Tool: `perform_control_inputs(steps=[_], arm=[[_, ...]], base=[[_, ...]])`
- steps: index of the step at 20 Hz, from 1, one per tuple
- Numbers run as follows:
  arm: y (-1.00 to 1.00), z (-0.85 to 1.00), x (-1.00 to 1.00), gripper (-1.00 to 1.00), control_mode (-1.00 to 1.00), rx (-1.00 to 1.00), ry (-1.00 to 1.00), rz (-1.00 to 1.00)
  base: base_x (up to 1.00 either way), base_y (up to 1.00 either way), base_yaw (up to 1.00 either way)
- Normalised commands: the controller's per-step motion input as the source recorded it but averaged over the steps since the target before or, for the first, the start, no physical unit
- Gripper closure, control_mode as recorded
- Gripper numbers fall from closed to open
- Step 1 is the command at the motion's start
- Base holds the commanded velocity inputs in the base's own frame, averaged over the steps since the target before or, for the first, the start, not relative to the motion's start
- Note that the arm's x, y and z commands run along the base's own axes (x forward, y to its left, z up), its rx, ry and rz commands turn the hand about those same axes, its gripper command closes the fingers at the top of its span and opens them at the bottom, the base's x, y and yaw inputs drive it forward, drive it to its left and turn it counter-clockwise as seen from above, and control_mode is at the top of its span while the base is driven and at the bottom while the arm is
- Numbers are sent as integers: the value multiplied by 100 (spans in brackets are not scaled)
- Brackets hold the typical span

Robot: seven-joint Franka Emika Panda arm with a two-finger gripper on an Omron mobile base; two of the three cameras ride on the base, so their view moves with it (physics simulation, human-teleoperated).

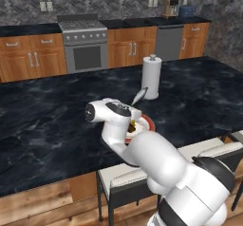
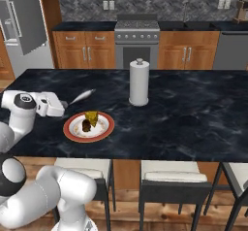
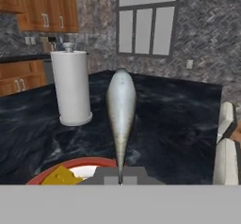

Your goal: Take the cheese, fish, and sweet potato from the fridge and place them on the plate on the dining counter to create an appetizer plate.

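Overhead, fish [image 3: 121, 110] in closed hand [image 3: 120, 178]

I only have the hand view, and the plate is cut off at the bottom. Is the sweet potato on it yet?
Observer: Yes. The right base view shows the sweet potato on the plate, against the cheese.
Operator: Is the fish level or pointing down?
Observer: Roughly level. The fish sticks out sideways from the gripper, nose toward the paper towel roll.
Operator: Any room left on the plate?
Observer: Yes, bare white shows on the robot's side of the two foods.
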Motion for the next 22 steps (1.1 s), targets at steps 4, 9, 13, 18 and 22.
perform_control_inputs(steps=[4, 9, 13, 18, 22], arm=[[-13, 26, -3, 100, -100, 5, 8, -3], [-21, 1, 0, 100, -100, 6, 13, 0], [-17, -12, 0, 100, -100, 5, 19, 0], [-6, -24, 0, 100, -100, 2, 16, 0], [0, -36, 0, 100, -100, 0, 14, 0]], base=[[0, 0, 0], [0, 0, 0], [0, 0, 0], [0, 0, 0], [0, 0, 0]])
